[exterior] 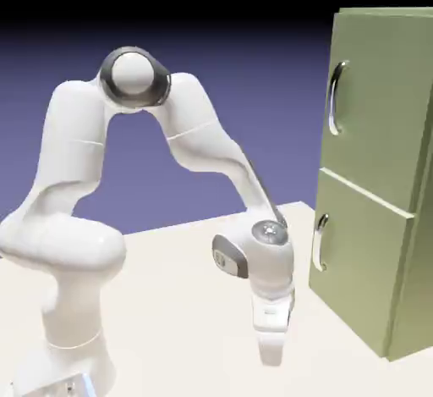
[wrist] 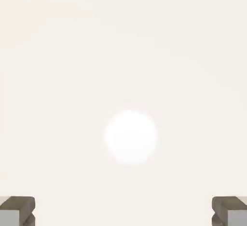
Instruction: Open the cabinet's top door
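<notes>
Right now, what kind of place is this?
Likely a rendered simulation, not a real room: a white arm on a bare table, a plain blue-violet backdrop, and an olive-green cabinet with two silver-handled doors.

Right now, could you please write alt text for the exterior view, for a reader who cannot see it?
A white robot arm points its two-finger gripper straight down at the pale table, well short of the tall olive-green cabinet on the right. The cabinet's larger top door looks closed, its curved silver handle untouched; a shorter lower door sits beneath.
</notes>
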Controlling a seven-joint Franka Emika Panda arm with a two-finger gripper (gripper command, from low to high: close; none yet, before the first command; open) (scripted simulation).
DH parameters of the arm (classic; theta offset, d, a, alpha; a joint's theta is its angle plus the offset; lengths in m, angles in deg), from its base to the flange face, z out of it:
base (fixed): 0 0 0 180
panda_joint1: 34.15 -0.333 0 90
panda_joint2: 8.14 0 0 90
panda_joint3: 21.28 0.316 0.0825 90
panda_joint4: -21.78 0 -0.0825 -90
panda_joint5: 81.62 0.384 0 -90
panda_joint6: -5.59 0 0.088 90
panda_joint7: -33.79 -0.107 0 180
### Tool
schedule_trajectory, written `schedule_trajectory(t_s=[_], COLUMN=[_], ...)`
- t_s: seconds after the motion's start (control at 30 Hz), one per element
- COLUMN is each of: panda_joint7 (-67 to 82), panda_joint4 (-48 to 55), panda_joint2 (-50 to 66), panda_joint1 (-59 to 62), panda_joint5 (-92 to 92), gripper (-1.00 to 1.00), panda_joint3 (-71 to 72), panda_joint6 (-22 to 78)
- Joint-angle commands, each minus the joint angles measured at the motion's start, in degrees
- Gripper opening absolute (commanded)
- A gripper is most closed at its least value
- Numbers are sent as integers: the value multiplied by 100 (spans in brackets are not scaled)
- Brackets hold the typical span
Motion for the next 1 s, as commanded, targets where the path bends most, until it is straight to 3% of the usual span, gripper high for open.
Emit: schedule_trajectory(t_s=[0.0, 0.83, 0.97], panda_joint7=[120, 3118, 3196], panda_joint4=[41, 1058, 1503], panda_joint2=[207, 5381, 5463], panda_joint1=[-175, -4535, -4270], panda_joint5=[250, 6480, 6807], gripper=[0, 0, 0], panda_joint3=[-207, -5366, -5363], panda_joint6=[62, 1603, 1620])
